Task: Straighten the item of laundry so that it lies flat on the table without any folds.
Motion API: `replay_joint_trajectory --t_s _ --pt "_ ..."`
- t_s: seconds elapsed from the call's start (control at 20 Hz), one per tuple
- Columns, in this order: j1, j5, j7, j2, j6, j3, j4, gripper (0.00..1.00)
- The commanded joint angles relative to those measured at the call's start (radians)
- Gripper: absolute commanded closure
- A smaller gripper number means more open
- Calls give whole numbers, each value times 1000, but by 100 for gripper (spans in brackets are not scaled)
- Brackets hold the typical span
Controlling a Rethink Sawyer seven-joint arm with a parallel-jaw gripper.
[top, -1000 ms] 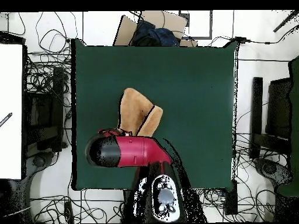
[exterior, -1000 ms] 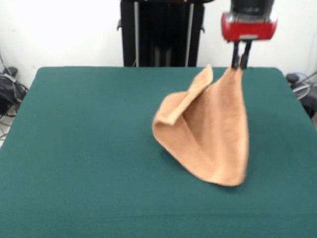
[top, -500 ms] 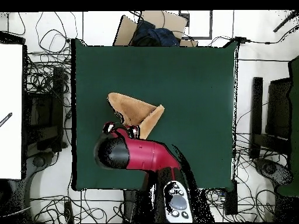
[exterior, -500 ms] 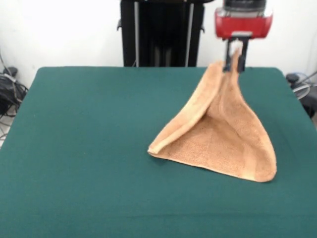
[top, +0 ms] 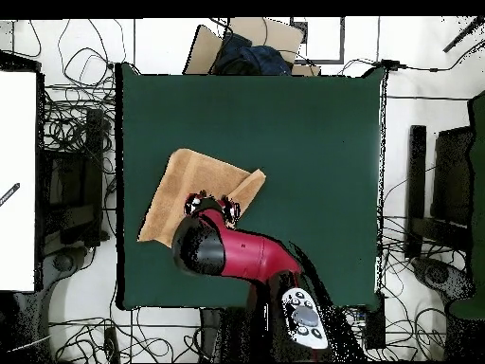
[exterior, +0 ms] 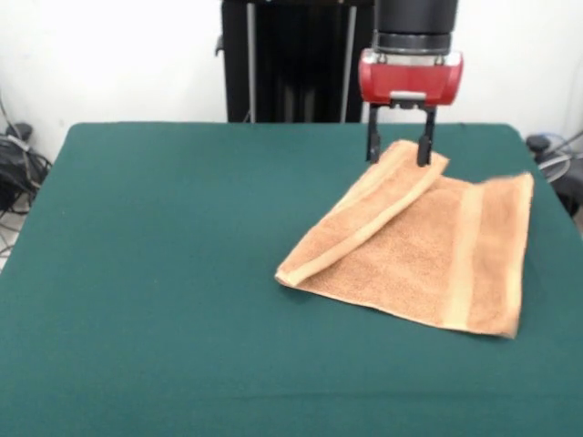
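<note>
The towel (exterior: 428,259) lies mostly spread on the green bench (exterior: 164,273), toward the right in the front view, but one long strip along its left edge is doubled over onto the rest, running from the low left corner up to the far corner under the gripper (exterior: 399,146). The fingers (exterior: 373,144) stand apart, well above that far corner, and seem to grip nothing; the cloth looks free below them. The step in hand, as I judge it, is undoing that last fold. To do it well, the fingers should close on the top layer only, at the folded corner, lift just enough to clear the lower layer, and carry it outward across the fold line, away from the towel's middle, then let go low so the flap does not flop back. The front view shows the fold's thickness, the band near the right edge and the gap between the fingers. The overhead view shows the fingers above the corner, beside the red arm (top: 237,254), and the towel's outer corner lying close to the bench's left edge, with room for the flap to open.
</note>
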Motion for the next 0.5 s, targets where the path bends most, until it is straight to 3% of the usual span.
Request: replay_joint_trajectory --t_s 0.05,0.5 --pt "-21 28 230 30 13 133 91 0" --pt "-65 29 263 73 -59 201 115 0"
